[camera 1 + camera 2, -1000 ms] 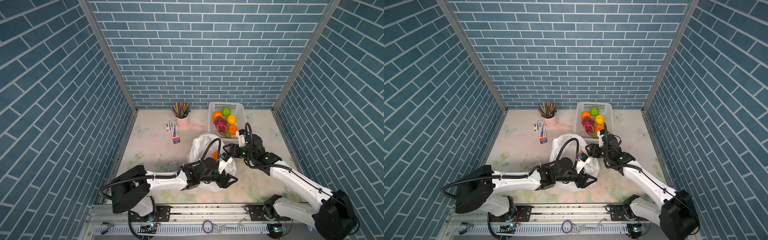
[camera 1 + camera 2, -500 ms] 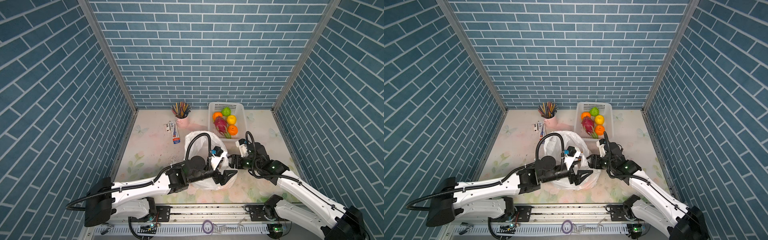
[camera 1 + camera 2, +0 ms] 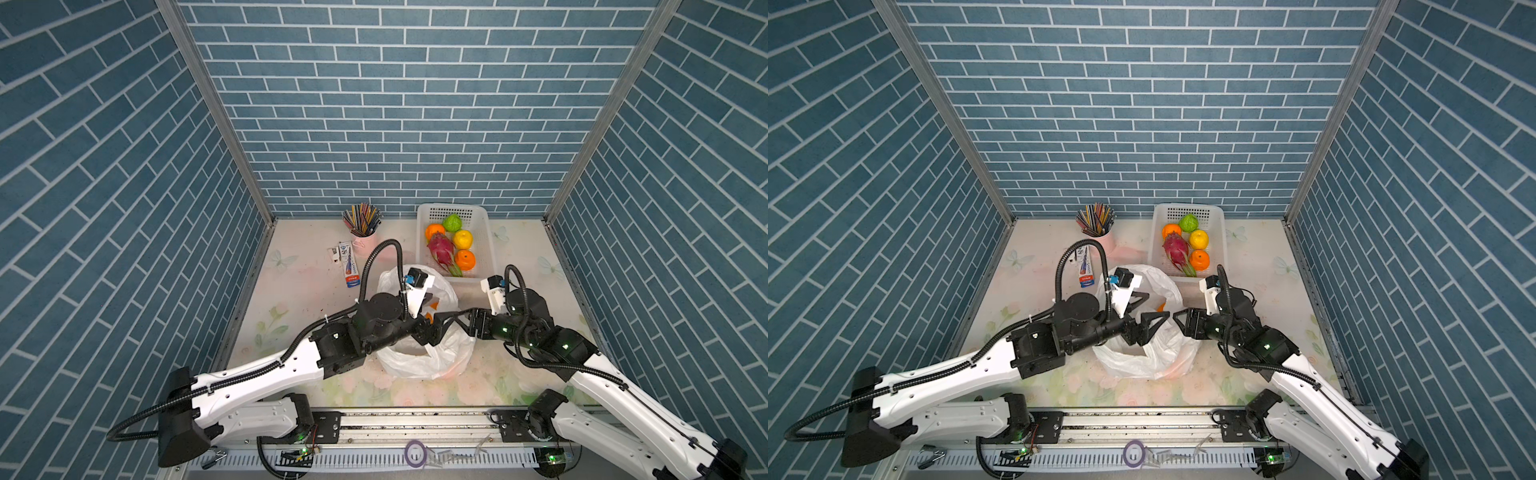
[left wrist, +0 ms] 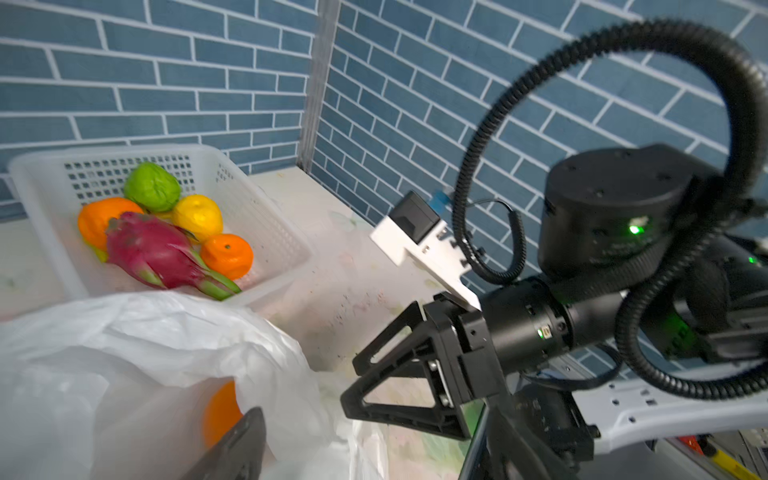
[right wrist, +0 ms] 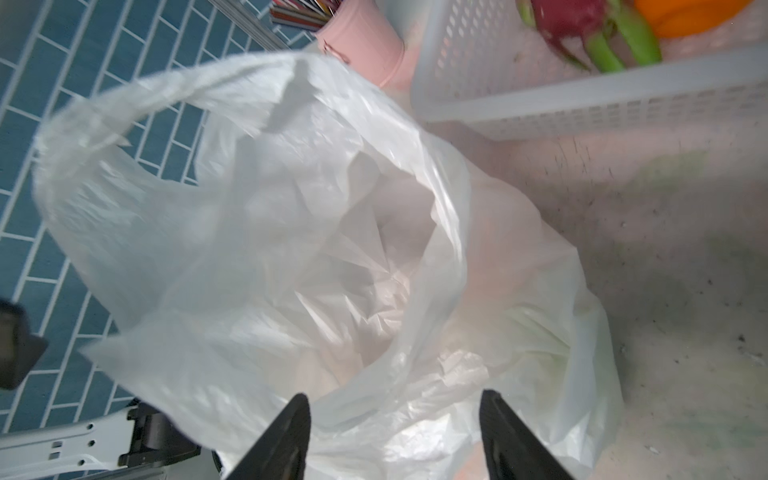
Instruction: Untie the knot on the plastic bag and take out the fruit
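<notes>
Both empty at the plastic bag (image 3: 415,361) near the front edge of the table (image 3: 299,286), left gripper (image 3: 1158,304) wide, right gripper (image 5: 395,400) part-open; suggest right pins the rim, left drops onto the orange (image 4: 220,411) inside.

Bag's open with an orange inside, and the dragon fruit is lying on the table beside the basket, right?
No. The dragon fruit lies inside the basket, not beside it; both top views show it. The bag is open with an orange inside, as the left wrist view shows.
</notes>
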`<move>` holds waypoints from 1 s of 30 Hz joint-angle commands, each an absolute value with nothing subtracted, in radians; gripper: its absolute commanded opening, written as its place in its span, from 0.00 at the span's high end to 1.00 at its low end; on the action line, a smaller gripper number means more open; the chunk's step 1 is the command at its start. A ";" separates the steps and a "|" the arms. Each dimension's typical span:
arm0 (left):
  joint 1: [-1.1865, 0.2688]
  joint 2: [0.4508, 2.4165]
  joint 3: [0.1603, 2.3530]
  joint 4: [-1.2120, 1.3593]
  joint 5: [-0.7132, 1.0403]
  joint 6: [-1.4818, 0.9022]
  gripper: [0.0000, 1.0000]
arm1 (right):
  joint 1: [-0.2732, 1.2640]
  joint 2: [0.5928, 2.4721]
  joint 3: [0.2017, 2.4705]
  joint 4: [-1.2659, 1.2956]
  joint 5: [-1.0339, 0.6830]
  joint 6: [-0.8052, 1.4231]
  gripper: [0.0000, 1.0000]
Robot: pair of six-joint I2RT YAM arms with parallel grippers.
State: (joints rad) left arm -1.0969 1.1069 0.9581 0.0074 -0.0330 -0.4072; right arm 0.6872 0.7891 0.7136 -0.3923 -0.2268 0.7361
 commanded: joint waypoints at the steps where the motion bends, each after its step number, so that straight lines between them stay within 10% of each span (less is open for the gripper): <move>1: -1.058 1.090 1.010 -0.147 -0.083 -0.461 0.17 | 0.694 0.787 0.775 -0.395 -0.216 0.741 0.32; 8: -0.955 1.059 1.010 -0.184 -0.056 -0.595 0.19 | 0.755 0.855 0.812 -0.297 -0.305 0.737 0.20; 15: -0.965 1.156 1.061 -0.224 -0.032 -0.628 0.32 | 0.928 1.075 0.898 -0.592 0.128 0.810 0.17; 23: -1.021 1.201 1.063 -0.192 -0.058 -0.606 0.44 | 0.945 1.217 0.838 -0.456 0.183 0.800 0.16; 26: -1.038 1.204 1.015 -0.116 -0.019 -0.617 0.46 | 0.906 1.248 0.782 -0.284 0.127 0.757 0.27; 30: -1.039 1.234 0.952 -0.061 -0.001 -0.649 0.46 | 0.855 1.279 0.781 -0.293 0.107 0.745 0.70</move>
